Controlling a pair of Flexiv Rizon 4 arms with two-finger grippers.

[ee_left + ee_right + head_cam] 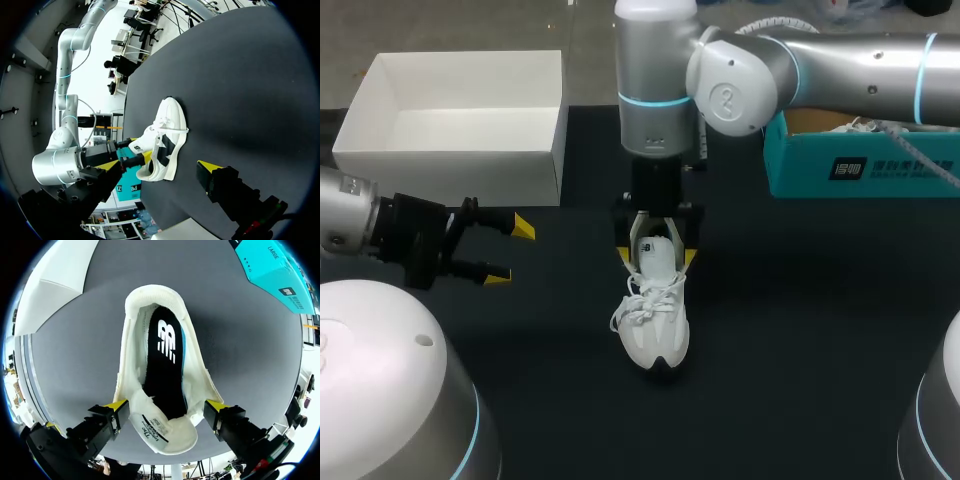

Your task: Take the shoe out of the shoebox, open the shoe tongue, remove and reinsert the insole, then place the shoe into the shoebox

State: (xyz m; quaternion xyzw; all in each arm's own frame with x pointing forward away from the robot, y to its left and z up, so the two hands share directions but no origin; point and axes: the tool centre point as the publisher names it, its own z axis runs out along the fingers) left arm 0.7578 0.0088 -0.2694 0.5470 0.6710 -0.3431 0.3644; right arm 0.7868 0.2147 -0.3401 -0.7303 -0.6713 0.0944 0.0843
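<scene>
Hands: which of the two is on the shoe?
The right hand, coming in from the right, grips the white shoe by its heel end; the left hand hangs open beside the white box, clear of the shoe.

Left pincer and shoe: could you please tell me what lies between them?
Nothing: only bare dark tabletop separates the left pincer from the shoe, as the head view shows.

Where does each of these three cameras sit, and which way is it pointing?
Head view: above and behind, looking down on the table; shows left pincer, and right pincer over the shoe.
Left wrist view: on the left arm, facing across the table at the shoe; left pincer shows, open.
Right wrist view: on the right arm, facing down into the shoe; right pincer shows.
All three share the shoe.
</scene>
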